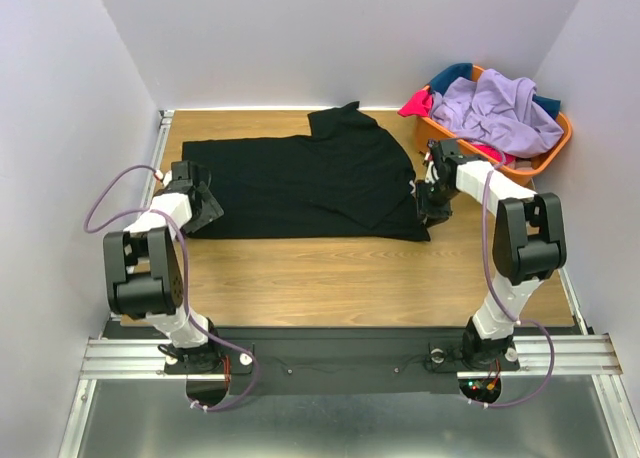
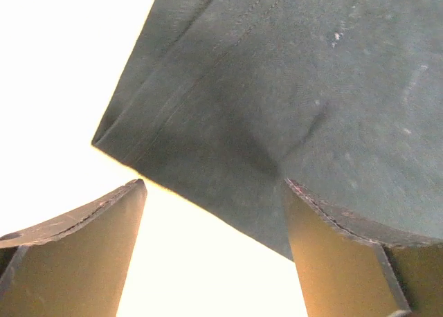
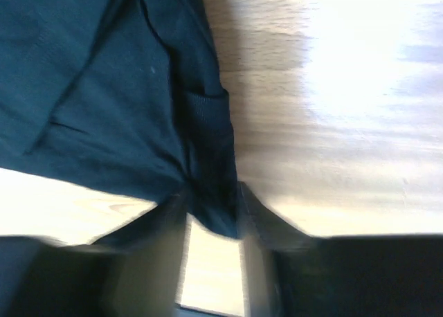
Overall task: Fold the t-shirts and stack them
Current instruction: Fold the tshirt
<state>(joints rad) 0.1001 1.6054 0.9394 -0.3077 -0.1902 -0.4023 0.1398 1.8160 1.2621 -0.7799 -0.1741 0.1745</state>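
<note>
One black t-shirt [image 1: 300, 183] | left tool [image 2: 214, 187] agape at corner | right tool [image 3: 211, 194] opens at blurred hem

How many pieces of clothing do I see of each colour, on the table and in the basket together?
Black t-shirt, on the table: 1
Lavender garment, in the orange basket: 1
Pink-red garment, same basket: 1
Teal garment, same basket: 1
Total: 4 visible; the pile may hide more.
</note>
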